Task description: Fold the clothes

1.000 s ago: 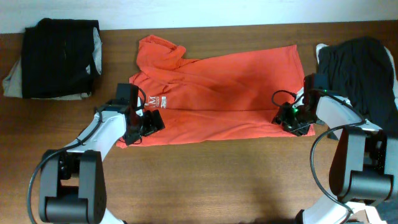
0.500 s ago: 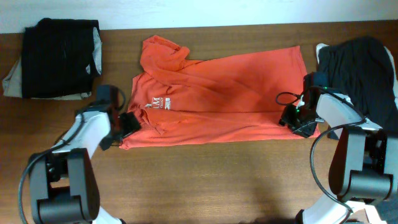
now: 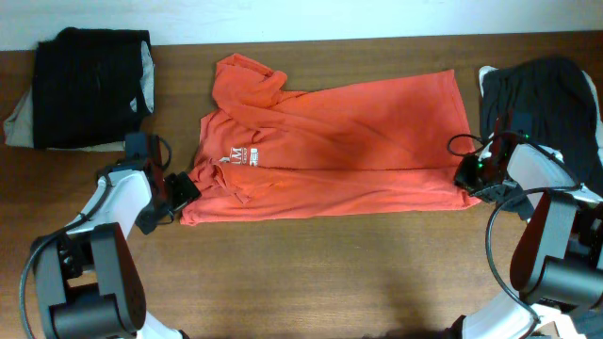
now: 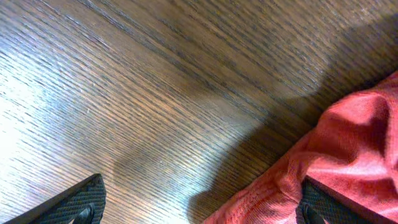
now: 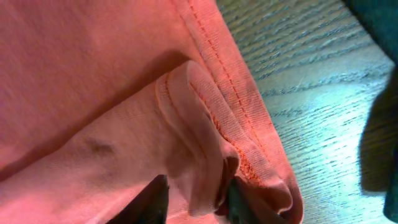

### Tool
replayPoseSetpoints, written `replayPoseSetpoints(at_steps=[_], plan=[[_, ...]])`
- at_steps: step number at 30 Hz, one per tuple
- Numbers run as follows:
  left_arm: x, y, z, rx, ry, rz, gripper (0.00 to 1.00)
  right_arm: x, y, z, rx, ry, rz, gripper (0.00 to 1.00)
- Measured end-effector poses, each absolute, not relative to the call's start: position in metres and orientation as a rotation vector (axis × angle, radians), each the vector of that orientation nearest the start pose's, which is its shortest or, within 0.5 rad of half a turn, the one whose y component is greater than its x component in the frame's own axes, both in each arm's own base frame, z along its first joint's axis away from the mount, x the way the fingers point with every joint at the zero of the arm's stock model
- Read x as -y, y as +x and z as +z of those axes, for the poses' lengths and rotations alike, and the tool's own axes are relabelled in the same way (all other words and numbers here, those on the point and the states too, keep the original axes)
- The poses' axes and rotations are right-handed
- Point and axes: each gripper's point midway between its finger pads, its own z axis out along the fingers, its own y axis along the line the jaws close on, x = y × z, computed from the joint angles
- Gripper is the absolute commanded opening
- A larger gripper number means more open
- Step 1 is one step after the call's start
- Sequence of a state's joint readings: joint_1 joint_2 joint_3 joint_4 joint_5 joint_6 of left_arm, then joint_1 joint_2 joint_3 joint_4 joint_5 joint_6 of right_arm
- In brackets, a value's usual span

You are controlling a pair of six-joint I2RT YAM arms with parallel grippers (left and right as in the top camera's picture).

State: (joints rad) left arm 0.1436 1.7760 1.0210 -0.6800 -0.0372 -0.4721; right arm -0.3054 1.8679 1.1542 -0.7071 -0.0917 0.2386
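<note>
T-shirt, red-orange soft knit, lies spread flat across the middle of the wooden tabletop in the overhead view, with a sleeve bunched at its upper left and white block lettering near its left side. A folded black pile sits at the far left corner, and a loose, rumpled black garment lies at the right edge. The left gripper is at the shirt's lower left corner; the right gripper is at its lower right corner.

From the left wrist, the gripper stands wide apart, holding nothing. Its dark ribbed fingers sit at the frame's two lower corners, over streaky wood grain. The shirt's crumpled edge lies against the right-hand finger.

From the right wrist, the gripper is closing on a raised fold of the shirt, just inside the double-stitched hem. The fabric puckers into a rounded ridge there. Pale wood and dark cloth show beyond the hem.
</note>
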Motion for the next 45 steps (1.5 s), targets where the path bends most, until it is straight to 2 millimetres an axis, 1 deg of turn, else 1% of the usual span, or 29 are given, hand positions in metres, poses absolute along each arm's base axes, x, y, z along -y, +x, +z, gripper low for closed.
replayPoseSetpoints(at_steps=[2, 5, 7, 9, 11, 12, 13, 14, 15, 16, 17, 19, 21, 22, 23, 29, 30, 31, 34, 35, 36, 37, 39, 40, 41, 42, 43, 44, 45], plan=[[-0.052, 0.322, 0.004, -2.862, -0.913, 0.013, 0.94, 0.093, 0.347, 0.007, -2.880, 0.789, 0.129, 0.15], [-0.052, 0.322, 0.004, -2.862, -0.913, 0.011, 0.94, 0.094, 0.347, 0.004, -2.886, 0.792, 0.117, 0.10], [-0.052, 0.322, 0.004, -2.862, -0.913, 0.011, 0.94, 0.095, 0.347, 0.004, -2.885, 0.790, 0.111, 0.10], [-0.052, 0.322, 0.004, -2.862, -0.913, 0.011, 0.94, 0.099, 0.360, 0.014, -2.852, 0.779, 0.108, 0.10], [-0.052, 0.322, 0.004, -2.862, -0.913, 0.011, 0.94, 0.101, 0.364, 0.017, -2.839, 0.775, 0.102, 0.12], [-0.052, 0.322, 0.004, -2.862, -0.913, 0.011, 0.94, 0.102, 0.364, 0.017, -2.839, 0.777, 0.090, 0.17], [-0.052, 0.322, 0.004, -2.862, -0.913, 0.011, 0.94, 0.105, 0.363, 0.017, -2.838, 0.786, 0.066, 0.18], [-0.052, 0.322, 0.004, -2.862, -0.913, 0.011, 0.95, 0.106, 0.363, 0.017, -2.840, 0.781, 0.054, 0.23], [-0.052, 0.322, 0.004, -2.862, -0.913, 0.010, 0.94, 0.107, 0.362, 0.017, -2.840, 0.781, 0.045, 0.25], [-0.052, 0.322, 0.004, -2.862, -0.913, 0.011, 0.94, 0.108, 0.362, 0.017, -2.840, 0.782, 0.040, 0.13], [-0.052, 0.322, 0.004, -2.862, -0.913, 0.010, 0.95, 0.108, 0.362, 0.017, -2.840, 0.781, 0.039, 0.09], [-0.052, 0.322, 0.004, -2.862, -0.913, 0.010, 0.95, 0.109, 0.362, 0.017, -2.837, 0.786, 0.034, 0.09], [-0.052, 0.322, 0.004, -2.862, -0.913, 0.010, 0.94, 0.110, 0.364, 0.018, -2.833, 0.781, 0.028, 0.13], [-0.051, 0.322, 0.004, -2.862, -0.913, 0.007, 0.94, 0.111, 0.366, 0.018, -2.823, 0.771, 0.026, 0.12], [-0.051, 0.322, 0.004, -2.862, -0.913, 0.006, 0.94, 0.111, 0.367, 0.018, -2.822, 0.766, 0.026, 0.04], [-0.051, 0.322, 0.004, -2.862, -0.913, 0.006, 0.94, 0.108, 0.369, 0.019, -2.822, 0.753, 0.054, 0.04], [-0.051, 0.322, 0.004, -2.862, -0.913, 0.006, 0.94, 0.108, 0.374, 0.023, -2.808, 0.748, 0.068, 0.04], [-0.051, 0.322, 0.004, -2.863, -0.913, 0.006, 0.94, 0.108, 0.385, 0.032, -2.775, 0.745, 0.095, 0.04], [-0.052, 0.325, 0.005, -2.852, -0.910, 0.003, 0.95, 0.115, 0.444, 0.082, -2.571, 0.672, 0.161, 0.04], [-0.052, 0.325, 0.005, -2.850, -0.909, 0.002, 0.94, 0.116, 0.450, 0.086, -2.544, 0.661, 0.167, 0.05], [-0.052, 0.326, 0.005, -2.848, -0.909, 0.001, 0.94, 0.116, 0.453, 0.088, -2.530, 0.654, 0.172, 0.25], [-0.052, 0.326, 0.005, -2.848, -0.908, 0.002, 0.94, 0.116, 0.456, 0.086, -2.525, 0.652, 0.176, 0.80], [-0.052, 0.327, 0.005, -2.844, -0.907, 0.001, 0.94, 0.116, 0.455, 0.065, -2.560, 0.679, 0.183, 0.98], [-0.052, 0.326, 0.005, -2.848, -0.909, 0.002, 0.94, 0.115, 0.451, 0.058, -2.587, 0.691, 0.186, 0.99], [-0.051, 0.324, 0.008, -2.864, -0.913, 0.004, 0.79, 0.115, 0.446, 0.055, -2.609, 0.701, 0.187, 0.99], [-0.051, 0.328, 0.022, -2.851, -0.909, -0.003, 0.62, 0.115, 0.435, 0.057, -2.657, 0.732, 0.193, 0.95], [-0.053, 0.343, 0.048, -2.773, -0.878, -0.028, 0.36, 0.118, 0.426, 0.064, -2.696, 0.768, 0.195, 0.67], [-0.050, 0.361, 0.082, -2.672, -0.817, -0.069, 0.14, 0.118, 0.416, 0.071, -2.741, 0.801, 0.200, 0.37], [-0.036, 0.378, 0.121, -2.572, -0.724, -0.144, 0.07, 0.114, 0.404, 0.075, -2.785, 0.822, 0.208, 0.32]])
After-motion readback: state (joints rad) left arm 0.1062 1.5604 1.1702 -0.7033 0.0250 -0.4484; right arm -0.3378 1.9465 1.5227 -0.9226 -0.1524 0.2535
